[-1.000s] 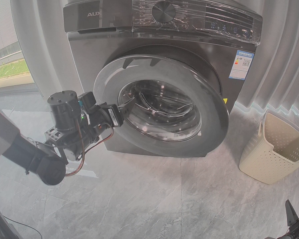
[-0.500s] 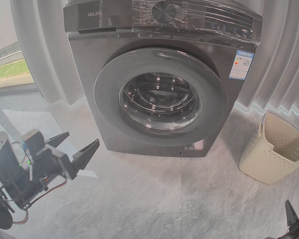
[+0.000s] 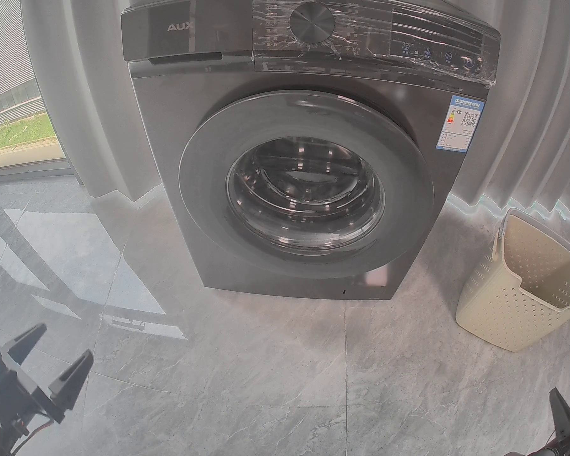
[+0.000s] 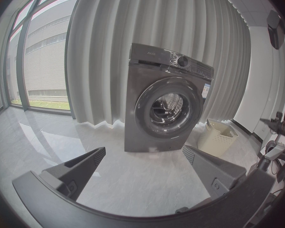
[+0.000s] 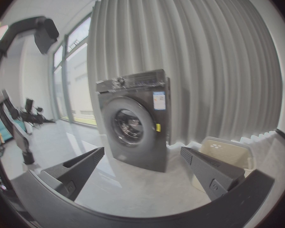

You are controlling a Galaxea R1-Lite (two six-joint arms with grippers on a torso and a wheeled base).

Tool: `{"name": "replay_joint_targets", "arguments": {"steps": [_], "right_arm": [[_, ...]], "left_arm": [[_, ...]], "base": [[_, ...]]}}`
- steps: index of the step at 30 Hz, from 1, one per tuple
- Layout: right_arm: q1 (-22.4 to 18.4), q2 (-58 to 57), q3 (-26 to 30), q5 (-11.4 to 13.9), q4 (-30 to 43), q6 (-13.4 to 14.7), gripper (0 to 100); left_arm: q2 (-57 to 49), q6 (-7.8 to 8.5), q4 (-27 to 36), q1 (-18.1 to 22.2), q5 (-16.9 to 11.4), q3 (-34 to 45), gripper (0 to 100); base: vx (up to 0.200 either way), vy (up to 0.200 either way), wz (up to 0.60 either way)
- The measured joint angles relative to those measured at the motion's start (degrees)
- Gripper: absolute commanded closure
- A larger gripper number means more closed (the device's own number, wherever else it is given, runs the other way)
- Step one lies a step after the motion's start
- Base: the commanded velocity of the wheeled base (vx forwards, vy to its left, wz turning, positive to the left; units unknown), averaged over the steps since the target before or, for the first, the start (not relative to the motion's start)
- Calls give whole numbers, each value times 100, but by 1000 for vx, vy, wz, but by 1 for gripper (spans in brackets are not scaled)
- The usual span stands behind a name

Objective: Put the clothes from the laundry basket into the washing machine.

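standing shut: the round door (image 3: 212, 178) of the washing machine (image 3: 164, 128), its ring flush against the grey front panel. glass window (image 3: 305, 194) in the middle of the door. through it come curved metal ridges of the drum and bright glints; whether cloth lies inside, cannot tell.

top of the machine: control strip with a dial (image 3: 311, 22), wrapped in clear film (image 3: 373, 33). label sticker (image 3: 460, 123) on the front, to the right of the door.

laundry basket (image 3: 494, 299): cream, perforated walls, on the floor to the right of the machine, near its lower front corner but apart from it. mouth open upward. the inner walls and the part of the bottom that shows are bare plastic. right wrist view has the same basket just beside the machine, against the curtain.

left gripper (image 3: 49, 356): low, in front of the machine and well off to its left, well apart from the door. jaws spread wide, nothing between them; the left wrist view looks straight through the gap at the machine's front.

right gripper (image 5: 142, 150): low, in front of the machine and to its right, on the basket's side. jaws spread wide as well, gripping nothing.

pale pleated curtain (image 3: 532, 96) hangs behind the machine. grey marbled tile floor (image 3: 266, 381) in front of it. tall window (image 3: 12, 64) to the machine's left.
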Motion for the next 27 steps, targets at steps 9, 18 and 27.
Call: {"name": "replay_joint_targets", "arguments": {"steps": [9, 18, 27], "right_arm": [[9, 1374, -818, 1525, -404, 585, 0], [516, 3881, -1565, 2077, -1312, 758, 0], [1580, 6396, -2219, 1287, -2844, 900, 0]], "left_arm": [[-1947, 11, 1829, 773, -390, 88, 0], [-3005, -141, 2537, 1156, -539, 94, 0], [-3380, -323, 2820, 1307, -623, 94, 0]], "base": [[0, 0, 0], [0, 0, 0], [0, 0, 0]]}}
